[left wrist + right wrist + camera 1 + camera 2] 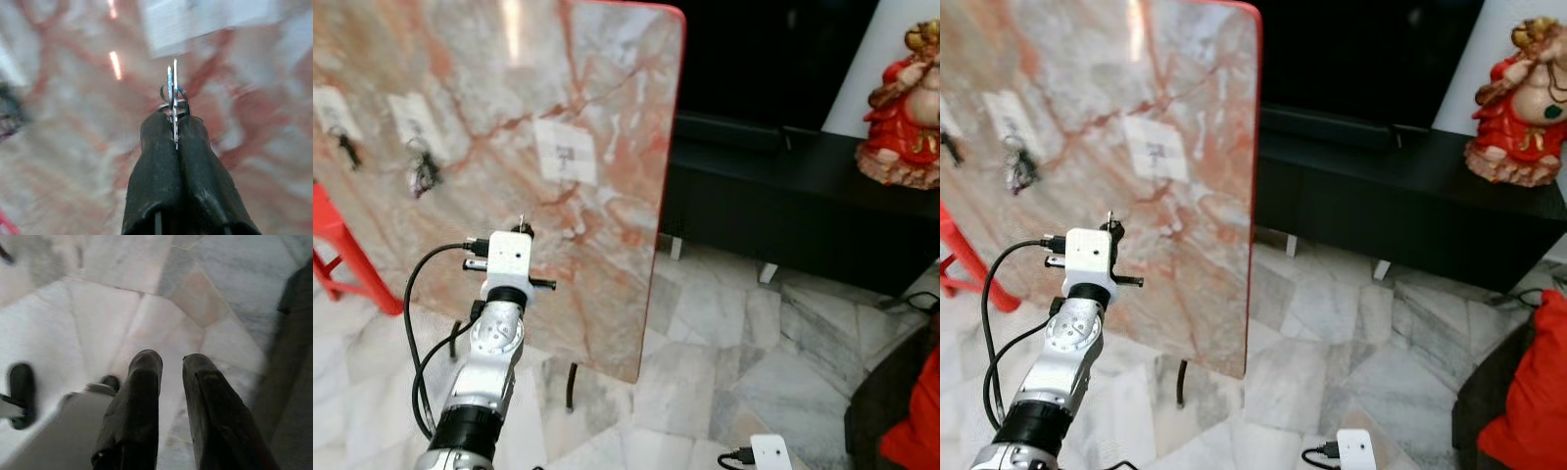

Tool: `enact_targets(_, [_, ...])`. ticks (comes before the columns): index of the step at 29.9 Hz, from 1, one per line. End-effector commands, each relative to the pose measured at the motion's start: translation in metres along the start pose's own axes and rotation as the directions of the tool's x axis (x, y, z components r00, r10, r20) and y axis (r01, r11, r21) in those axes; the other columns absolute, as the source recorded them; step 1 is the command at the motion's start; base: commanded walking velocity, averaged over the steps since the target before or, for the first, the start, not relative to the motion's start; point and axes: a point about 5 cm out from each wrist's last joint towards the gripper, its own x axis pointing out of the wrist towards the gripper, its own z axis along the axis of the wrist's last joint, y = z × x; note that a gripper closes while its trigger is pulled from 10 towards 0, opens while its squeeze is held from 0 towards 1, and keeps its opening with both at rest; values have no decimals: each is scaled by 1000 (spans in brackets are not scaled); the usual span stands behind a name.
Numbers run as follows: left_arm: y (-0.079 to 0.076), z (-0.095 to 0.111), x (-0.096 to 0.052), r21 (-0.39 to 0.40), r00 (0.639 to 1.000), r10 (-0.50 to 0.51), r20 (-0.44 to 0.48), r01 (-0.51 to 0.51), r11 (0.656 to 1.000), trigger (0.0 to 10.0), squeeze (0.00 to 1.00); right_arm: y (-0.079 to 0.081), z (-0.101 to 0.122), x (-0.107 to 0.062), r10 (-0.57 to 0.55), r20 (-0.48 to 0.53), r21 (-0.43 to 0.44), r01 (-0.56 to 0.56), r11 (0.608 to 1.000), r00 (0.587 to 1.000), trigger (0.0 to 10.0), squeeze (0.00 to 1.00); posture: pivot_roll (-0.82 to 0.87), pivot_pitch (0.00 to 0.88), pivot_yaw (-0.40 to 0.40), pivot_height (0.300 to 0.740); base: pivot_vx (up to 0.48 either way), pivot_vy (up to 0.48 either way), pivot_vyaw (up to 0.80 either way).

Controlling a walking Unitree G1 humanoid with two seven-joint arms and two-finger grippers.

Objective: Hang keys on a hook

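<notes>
Up front, left claw [174,128] pinches keys [173,93].

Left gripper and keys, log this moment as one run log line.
left gripper: shut on keys | raised before marble board | keys not yet hung | right gripper: open, idle over floor
</notes>
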Motion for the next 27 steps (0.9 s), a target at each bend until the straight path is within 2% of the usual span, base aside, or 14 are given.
enact_targets(1, [9, 1, 0, 20, 1000, 19, 3, -19, 1000, 10000, 0, 2, 5, 1, 6, 14, -1, -6, 1000, 1000, 10000, 0, 0, 0, -55, 740, 266, 0, 0])
enact_targets(4, [9, 1, 0, 17, 1000, 15, 9, -16, 1000, 10000, 0, 2, 5, 1, 7, 15, 0, -7, 1000, 1000, 10000, 0, 0, 0, -55, 740, 263, 0, 0])
enact_targets(15, [6, 4, -2, 8, 999, -5, 34, 5, 1000, 10000, 0, 3, 5, 1, 7, 18, 6, -7, 1000, 1000, 10000, 0, 2, 0, -56, 740, 0, 0, 0])
enact_targets(27, [4, 24, 17, 25, 995, -39, 87, 37, 999, 10000, 0, 3, 5, 1, 8, 19, 12, -8, 1000, 1000, 10000, 0, 2, 0, -53, 740, 0, 0, 0])
